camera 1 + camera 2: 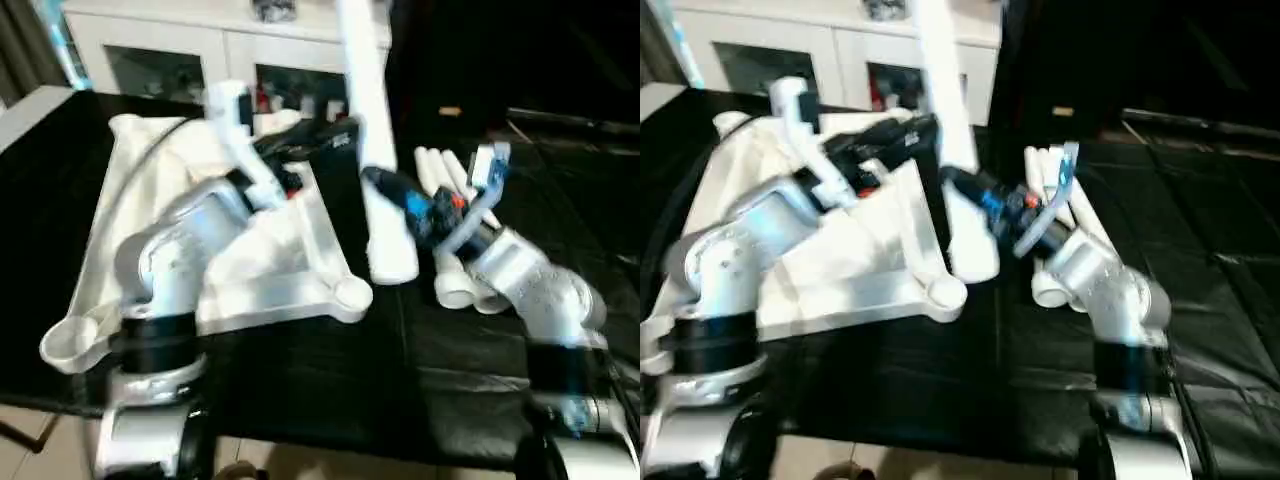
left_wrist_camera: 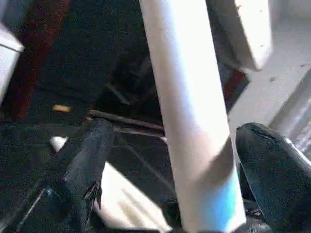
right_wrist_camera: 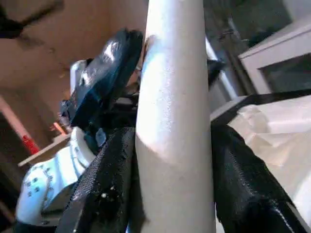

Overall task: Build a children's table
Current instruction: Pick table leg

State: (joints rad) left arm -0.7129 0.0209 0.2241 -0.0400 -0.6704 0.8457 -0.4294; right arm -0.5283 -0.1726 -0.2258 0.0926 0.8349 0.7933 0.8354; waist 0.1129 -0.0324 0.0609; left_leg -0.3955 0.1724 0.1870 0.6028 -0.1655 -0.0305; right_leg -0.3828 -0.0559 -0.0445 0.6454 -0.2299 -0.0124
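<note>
i see the table top (image 1: 270, 270) lying upside down on the black cloth (image 1: 400, 380) that covers the bench, its ribbed white plastic underside facing up and a rounded corner socket (image 1: 352, 293) at the near right corner, another at the near left (image 1: 72, 340). one long white leg (image 1: 372, 130) stands nearly upright, its wider end (image 1: 392, 262) down on the cloth just beside the top's right edge; it is a smooth, slightly glossy round tube that tapers upward. my right gripper (image 1: 395, 195) has its two black textured fingers (image 3: 243, 184) pinched on either side of this leg low down, the tube filling the gap between them. my left gripper (image 1: 335, 135) reaches across the table top toward the same leg higher up; in the left wrist view its rubbery black fingers (image 2: 82, 165) stand spread wide, with the leg between them and a gap on each side. three more legs (image 1: 455, 230) lie together on the cloth to the right, partly under my silver right forearm (image 1: 530, 280), their hollow round ends (image 1: 455, 292) facing me. behind the bench is a white cabinet (image 1: 200, 50) with glass doors.
</note>
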